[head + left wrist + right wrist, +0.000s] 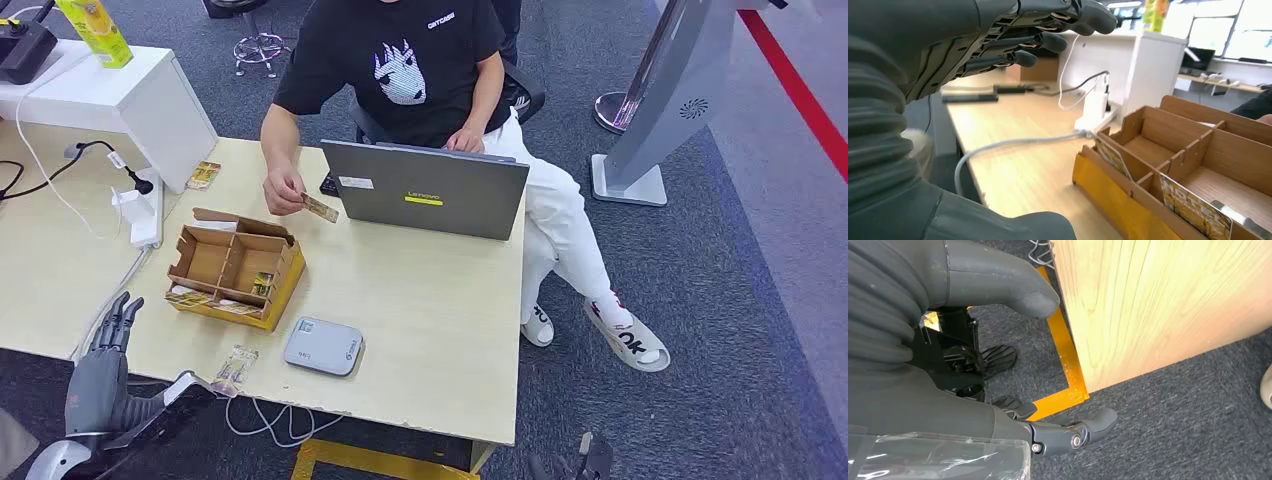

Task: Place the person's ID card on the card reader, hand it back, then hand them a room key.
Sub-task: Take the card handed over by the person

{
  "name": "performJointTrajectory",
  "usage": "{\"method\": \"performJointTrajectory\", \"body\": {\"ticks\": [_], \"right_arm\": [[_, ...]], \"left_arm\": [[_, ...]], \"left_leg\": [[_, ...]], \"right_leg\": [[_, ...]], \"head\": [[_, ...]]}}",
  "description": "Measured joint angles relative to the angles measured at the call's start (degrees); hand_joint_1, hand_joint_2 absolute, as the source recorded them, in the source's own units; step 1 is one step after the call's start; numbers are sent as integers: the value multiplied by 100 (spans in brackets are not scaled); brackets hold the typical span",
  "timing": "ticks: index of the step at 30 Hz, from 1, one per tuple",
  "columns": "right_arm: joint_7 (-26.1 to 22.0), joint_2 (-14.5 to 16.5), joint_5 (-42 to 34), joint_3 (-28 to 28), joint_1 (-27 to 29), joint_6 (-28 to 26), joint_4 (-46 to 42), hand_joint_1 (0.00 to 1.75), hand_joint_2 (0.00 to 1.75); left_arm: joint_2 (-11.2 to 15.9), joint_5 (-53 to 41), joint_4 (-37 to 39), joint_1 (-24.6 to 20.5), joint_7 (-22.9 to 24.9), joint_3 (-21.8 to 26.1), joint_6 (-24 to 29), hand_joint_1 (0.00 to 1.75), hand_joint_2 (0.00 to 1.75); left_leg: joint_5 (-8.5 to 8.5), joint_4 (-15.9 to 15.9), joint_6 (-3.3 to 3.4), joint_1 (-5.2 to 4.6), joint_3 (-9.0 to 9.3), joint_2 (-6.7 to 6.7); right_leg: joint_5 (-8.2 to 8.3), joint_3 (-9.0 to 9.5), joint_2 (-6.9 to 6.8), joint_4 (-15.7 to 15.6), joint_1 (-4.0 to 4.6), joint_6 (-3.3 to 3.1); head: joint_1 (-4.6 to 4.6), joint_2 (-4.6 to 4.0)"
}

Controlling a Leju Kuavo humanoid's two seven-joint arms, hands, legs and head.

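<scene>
- Our left hand (108, 335) hovers at the near left edge of the surface (440, 310), fingers spread and holding nothing; in the left wrist view the same hand (1013, 40) hangs open above the wood.
- Our right hand (1068, 432) hangs low beside the surface, over the carpet, with its fingers loosely apart and nothing in them.
- The ID card (320, 208) is not ours yet: the person's hand (285, 190) pinches it in the air above the far side of the surface, just beyond the cardboard organizer (235, 270) and beside the laptop (430, 190).
- The card reader (322, 346) lies flat near the front edge, well apart from the ID card.
- We judge the first risk to be the reach: the organizer stands between our left hand and the offered card, so a straight path could knock its raised flap or push it across the surface.
- A thin card held by one corner gives little to close on; we could pinch the person's fingers, or close too early and let the card fall.
- The white cable (1013, 145) running along the surface near our left hand could snag the fingers as we rise.
- A small loose card packet (236, 366) lies near the front edge beside the reader; a low sweep could brush it off.
- The room keys seem to be the cards standing in the organizer's front slots (1193, 212); we cannot tell which one is meant.
</scene>
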Motion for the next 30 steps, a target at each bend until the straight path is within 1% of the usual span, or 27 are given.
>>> {"method": "performJointTrajectory", "body": {"ticks": [2,6,9,13,18,21,25,30], "right_arm": [[2,0,-15,12,-2,0,0,0,175],[3,1,-96,99,-23,0,0,0,175],[3,2,-165,164,-39,0,1,0,175],[3,6,-282,260,-57,0,2,0,175],[7,11,-446,362,-67,0,2,0,175],[15,12,-533,432,-73,-1,3,0,175],[49,26,-593,545,-98,-1,2,0,175],[93,46,-606,682,-137,0,4,0,175]], "left_arm": [[99,-137,1,-46,39,-64,16,0,175],[538,-767,15,-270,227,-371,107,0,175],[812,-1233,69,-485,370,-616,203,0,175],[1040,-1816,254,-852,563,-988,394,0,175],[1198,-2487,530,-1294,800,-1396,648,0,175],[1240,-2842,706,-1568,949,-1596,816,0,175],[1185,-3061,1158,-2134,1095,-1811,925,0,175],[1068,-3176,1976,-2912,1159,-2099,945,0,175]], "left_leg": [[0,0,0,1,-1,0],[0,0,-1,3,-1,0],[1,0,-1,4,-1,0],[2,0,-2,4,-1,0],[3,0,-2,3,-1,0],[3,1,-3,3,-1,-2],[7,1,-8,4,0,-3],[14,1,-13,5,-1,2]], "right_leg": [[0,0,0,0,0,0],[0,-1,0,0,1,-1],[1,-1,0,0,1,-1],[2,0,0,0,1,-2],[4,0,1,1,1,-3],[4,-1,-1,1,1,-3],[8,-2,-2,2,2,-7],[16,-3,4,5,3,-12]], "head": [[1,0],[1,1],[1,0],[1,0],[2,0],[2,1],[2,1],[2,0]]}}
